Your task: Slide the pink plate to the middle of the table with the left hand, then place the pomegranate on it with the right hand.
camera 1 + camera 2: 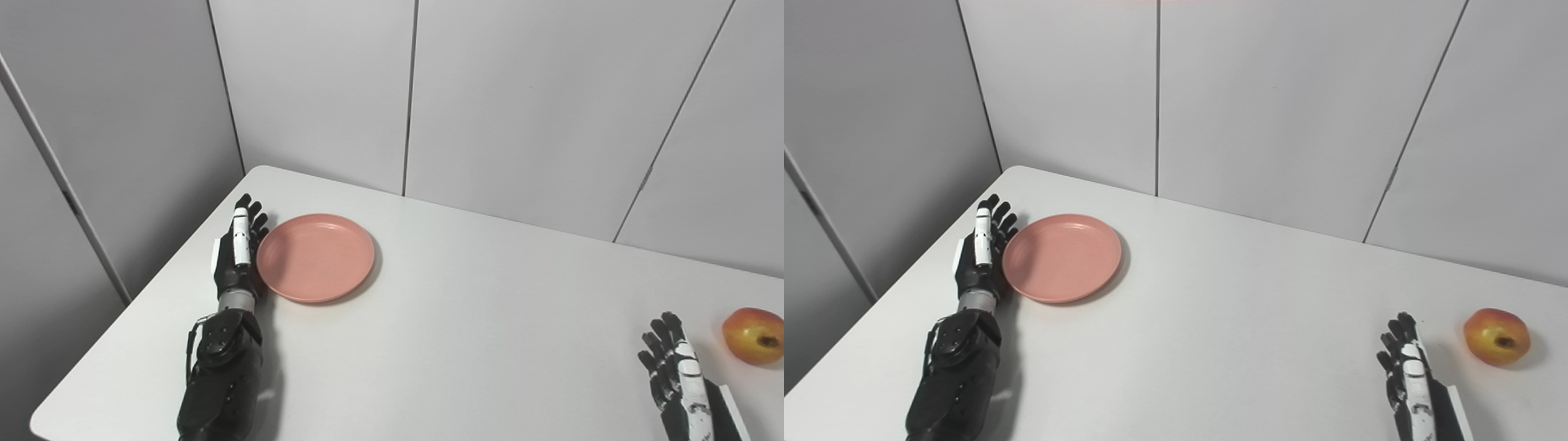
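Probably a lab test bay: bare white table [465, 318] boxed in by plain grey partition panels [514, 98].

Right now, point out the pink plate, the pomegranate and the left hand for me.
pink plate [315, 257], left eye view, centre of its bare inside.
pomegranate [1496, 336], right eye view, middle of its skin.
left hand [237, 251], left eye view, back of the hand.

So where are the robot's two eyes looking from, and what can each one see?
Left eye view: on the head, looking down at the table; left hand beside the pink plate, right hand near the pomegranate.
Right eye view: on the head, a little to the side, same downward look; both arms enter from below.
Shared: the same plate, fruit, hands and grey walls.
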